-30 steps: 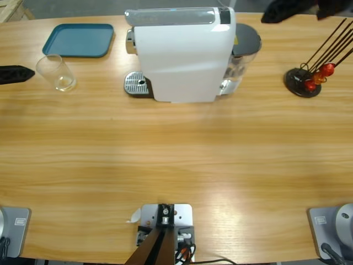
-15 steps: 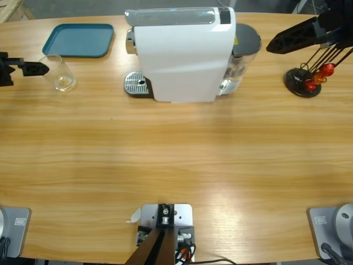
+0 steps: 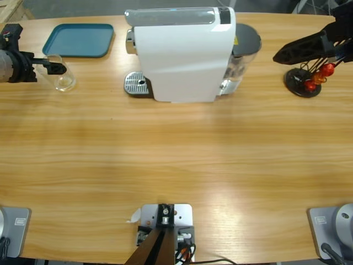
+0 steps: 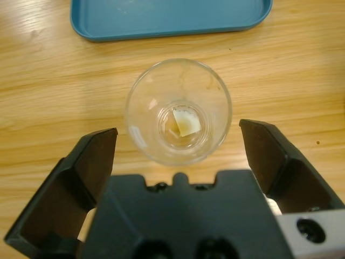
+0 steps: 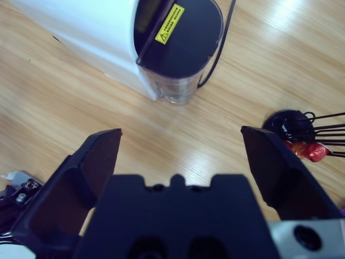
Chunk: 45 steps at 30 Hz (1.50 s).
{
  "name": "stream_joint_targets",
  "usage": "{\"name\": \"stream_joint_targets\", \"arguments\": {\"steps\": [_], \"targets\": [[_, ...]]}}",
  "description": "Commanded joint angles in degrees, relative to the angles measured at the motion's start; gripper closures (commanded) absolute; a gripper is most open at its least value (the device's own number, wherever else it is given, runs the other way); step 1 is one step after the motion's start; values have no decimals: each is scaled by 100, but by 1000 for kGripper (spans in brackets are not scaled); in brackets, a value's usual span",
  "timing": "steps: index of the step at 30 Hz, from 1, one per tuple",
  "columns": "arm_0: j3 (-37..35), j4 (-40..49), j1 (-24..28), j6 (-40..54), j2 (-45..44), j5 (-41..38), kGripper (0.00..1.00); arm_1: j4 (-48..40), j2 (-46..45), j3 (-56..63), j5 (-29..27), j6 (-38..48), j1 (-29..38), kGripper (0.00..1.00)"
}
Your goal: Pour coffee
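A clear glass [image 4: 179, 89] stands upright on the wooden table [image 3: 176, 149], just in front of a teal tray [image 4: 161, 16]. Only a small tan patch [image 4: 187, 123] shows on its bottom; no dark brown coffee is in view. My left gripper [image 4: 178, 132] is open, one jaw on each side of the glass without touching it. From above, the left gripper [image 3: 55, 68] comes in from the left edge at the glass [image 3: 60, 78]. The white coffee machine [image 3: 182, 52] stands at the back middle. My right gripper [image 3: 281, 53] hangs open to its right, holding nothing.
The machine's metal drip plate [image 3: 136, 84] juts out on its left, and its dark-lidded water tank [image 5: 180, 43] sits on its right. A black stand with red-orange beads on sticks [image 3: 309, 77] lies under the right arm. The teal tray [image 3: 78, 40] is at the back left.
My left arm has come further in from the left edge, bringing its open jaws around the glass. My right gripper has come down into view at the back right.
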Motion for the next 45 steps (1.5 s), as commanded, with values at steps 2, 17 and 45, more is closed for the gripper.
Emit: {"name": "stream_joint_targets", "arguments": {"steps": [2,17,45], "targets": [[-269,-309,44,107,701,-130,0,-68,-272,399,50,67,-197,0],[-343,-476,266,193,905,-245,671,-129,-354,589,76,62,-245,0],[-638,-193,-643,1418,137,-2495,861,-200,-657,893,58,106,-285,0]]}}
